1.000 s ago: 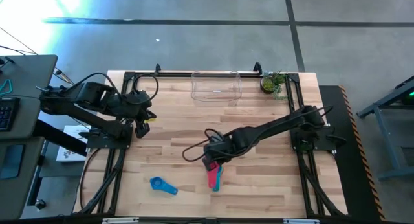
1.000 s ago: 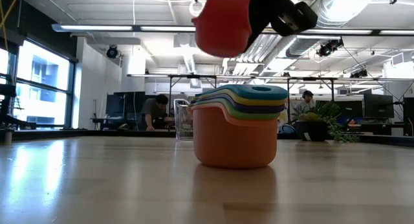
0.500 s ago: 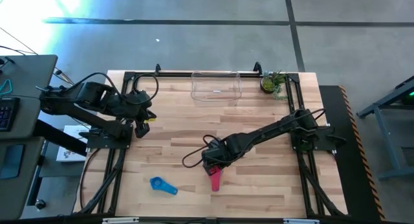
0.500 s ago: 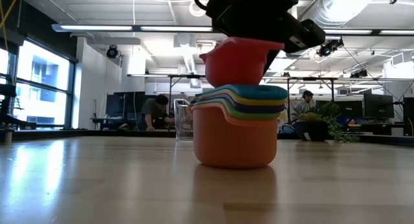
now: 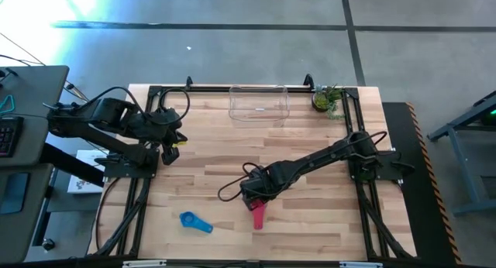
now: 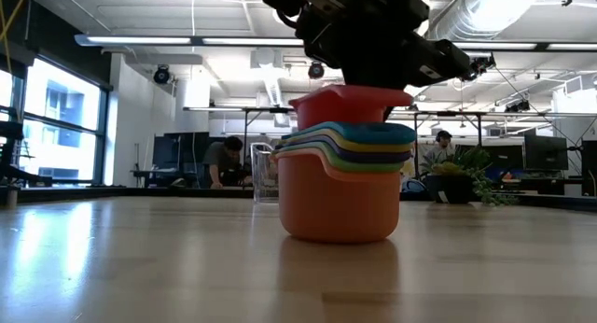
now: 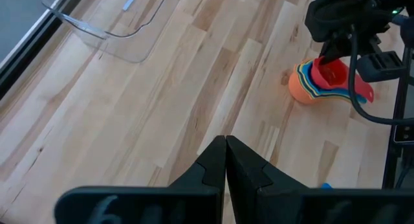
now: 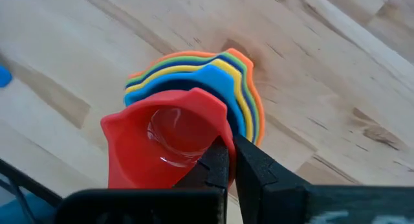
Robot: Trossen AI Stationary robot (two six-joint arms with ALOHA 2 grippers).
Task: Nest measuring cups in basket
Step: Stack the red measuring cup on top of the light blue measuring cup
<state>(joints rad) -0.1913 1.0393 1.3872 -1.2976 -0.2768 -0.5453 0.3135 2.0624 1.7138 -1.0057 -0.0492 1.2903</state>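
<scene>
As the red cup is seated into the nested stack near the table's front middle, it is gripped at its rim by the right gripper, whose fingers are closed on the thin wall. The cups are judged light, stiff and smooth, so slipping is likely unless the rim or handle is pinched; the stack could tip if pushed sideways. A blue cup is seen lying apart, near the front edge. The basket stands empty at the far edge, well apart from the stack. The left gripper is held shut and empty over the table's left side.
</scene>
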